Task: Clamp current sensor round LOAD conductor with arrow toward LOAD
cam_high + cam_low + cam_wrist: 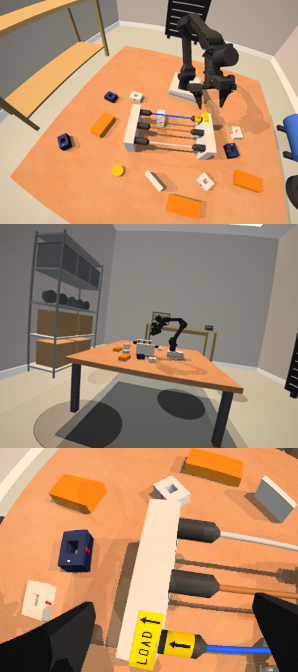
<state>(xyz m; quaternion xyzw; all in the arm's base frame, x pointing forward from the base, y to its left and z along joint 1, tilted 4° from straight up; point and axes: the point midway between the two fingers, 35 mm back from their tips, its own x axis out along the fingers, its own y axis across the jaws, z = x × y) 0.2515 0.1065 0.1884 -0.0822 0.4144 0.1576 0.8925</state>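
A white block-like piece with a red mark [161,122], apparently the sensor, stands at the blue conductor [178,116] [235,649], which crosses it in the top view. Whether it is open or encloses the wire cannot be told. The yellow LOAD label [205,117] [144,643] sits on the right end block [207,140] [152,548], beside a yellow sleeve with an arrow [198,118] [178,644]. My gripper [211,107] [177,607] is open and empty, raised above the LOAD end of the rack, with its fingers spread wide.
Orange [172,128] [237,590] and white [172,145] [255,539] conductors run parallel to the blue one, to the left end block [132,127]. Several white and navy ring-like blocks, orange blocks, a yellow disc [118,170] and a white slab [154,181] [275,499] lie around the rack.
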